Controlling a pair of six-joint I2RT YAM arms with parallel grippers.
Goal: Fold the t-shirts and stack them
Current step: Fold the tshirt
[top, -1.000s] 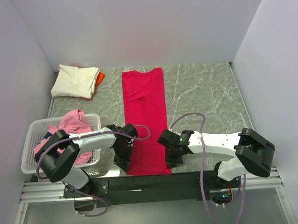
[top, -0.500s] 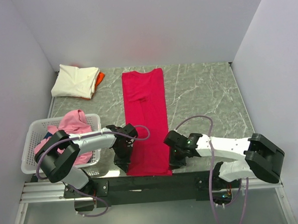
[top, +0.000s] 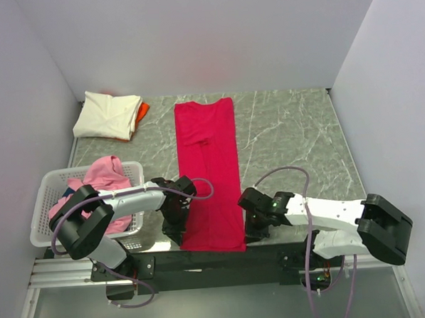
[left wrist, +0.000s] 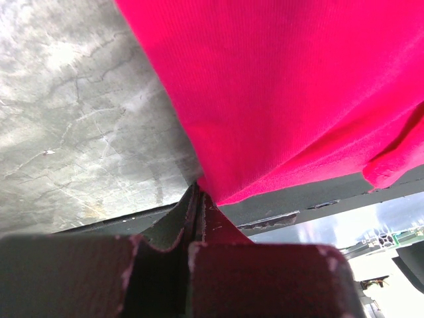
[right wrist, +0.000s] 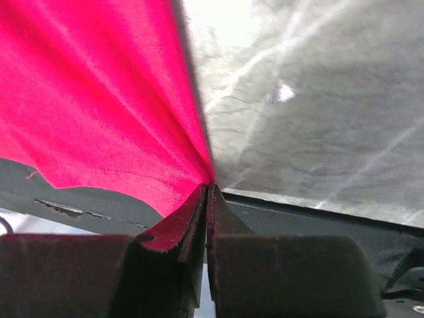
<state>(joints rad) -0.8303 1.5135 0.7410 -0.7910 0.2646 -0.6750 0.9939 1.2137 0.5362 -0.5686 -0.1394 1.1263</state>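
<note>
Two grippers hold the near hem of the crimson t-shirt (top: 207,159), which lies as a long narrow strip down the middle of the top view, its collar end toward the back wall. A folded-in sleeve shows near the collar end. Its near end reaches the dark front edge of the table (top: 289,133).

Left of bottom centre, the left gripper (top: 178,230) sits at the hem's left corner, its tips hidden from above under its own black body. In the left wrist view its fingers (left wrist: 169,228) are pressed together with a sliver of red cloth caught between them. The rest of the shirt fills the upper right of that frame and is cut off by its edges.

Right of bottom centre, the right gripper (top: 249,227) meets the hem's right corner, where its tips are just as hard to make out. In the right wrist view its fingers (right wrist: 228,222) stand nearly touching, and folds of red cloth run down to a point in the thin slit between them.

In the upper left of the top view, a folded cream-white t-shirt (top: 109,114) covers almost all of an orange t-shirt (top: 143,108), of which only an edge shows. At the left edge, pink t-shirts (top: 105,173) are heaped in a white basket (top: 46,183), partly behind the left arm. How many there are cannot be told.
</note>
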